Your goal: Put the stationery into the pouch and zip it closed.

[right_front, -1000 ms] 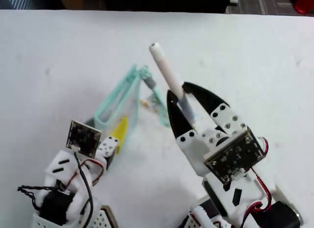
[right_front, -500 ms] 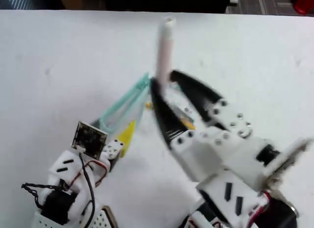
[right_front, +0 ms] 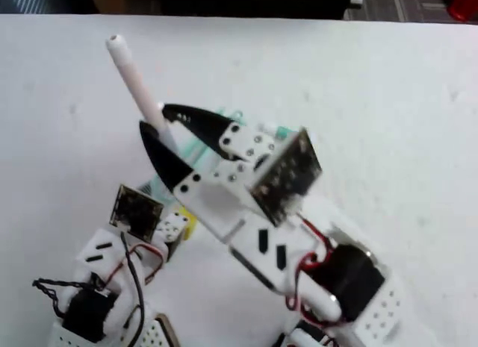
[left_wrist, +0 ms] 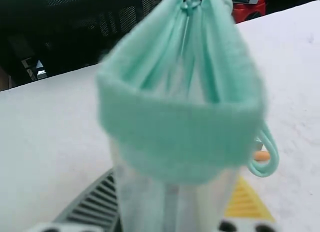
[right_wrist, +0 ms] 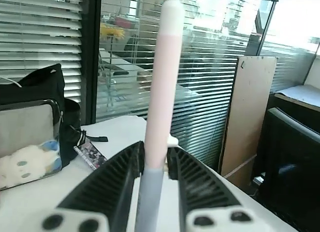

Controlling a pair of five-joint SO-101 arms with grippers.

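Observation:
My right gripper (right_front: 154, 119) is shut on a white-pink pen (right_front: 138, 89), which slants up toward the far left of the table. In the right wrist view the pen (right_wrist: 162, 82) stands upright between the black fingers (right_wrist: 117, 179). The arm hovers over the mint-green pouch (right_front: 222, 116) and hides most of it. My left gripper (right_front: 178, 216) sits at the pouch's near end. Seen from the left wrist, the pouch (left_wrist: 180, 132) hangs close up, mint rim above a clear body, pinched in the gripper (left_wrist: 165, 217). Its loop-shaped zipper pull (left_wrist: 265, 152) dangles at one side.
A small orange bit (left_wrist: 260, 155) lies by the pouch. The white table (right_front: 388, 86) spreads bare to the right and far side. A dark strip runs beyond its back edge, with a red object (right_front: 464, 4) at the corner.
The right arm swung left across the pouch with the pen. The pen's free end went from the middle to the far left. The left arm stayed in place.

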